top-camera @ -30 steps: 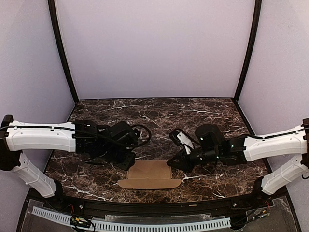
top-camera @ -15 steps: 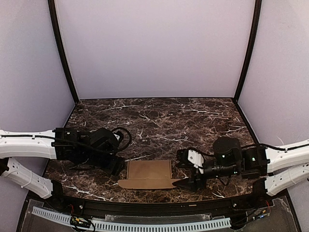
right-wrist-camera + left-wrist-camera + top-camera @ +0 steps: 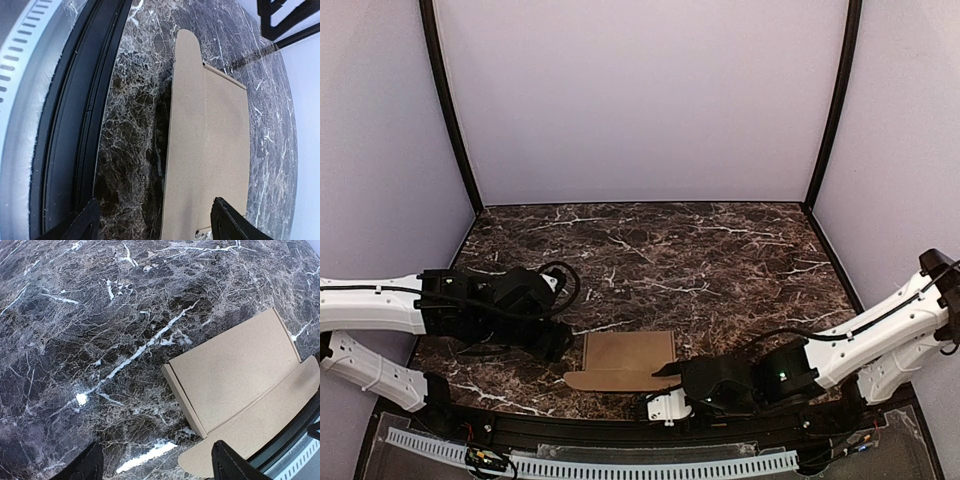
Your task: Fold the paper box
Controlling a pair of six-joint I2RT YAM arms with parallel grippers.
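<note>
Top external shows us the paper box (image 3: 628, 356) flat at the table's (image 3: 720, 250) near edge, left gripper (image 3: 158, 466) and right gripper (image 3: 155, 222) gaping empty; light and creasable, we'd pinch its near flap (image 3: 630, 381).

The worktop (image 3: 700, 260) has a dark brown-black marble pattern run through with white veins, and it is glossy enough to throw a bright glare spot in the left wrist view. A pale lilac back panel (image 3: 640, 100) and matching side walls (image 3: 370, 130) close it in. Two black posts rise from its far corners, one at the left (image 3: 450, 110) and one at the right (image 3: 832, 105), both leaning outward. A black rail (image 3: 570, 428) runs along the near edge. Just below the rail lies a white slotted strip (image 3: 590, 467).
</note>
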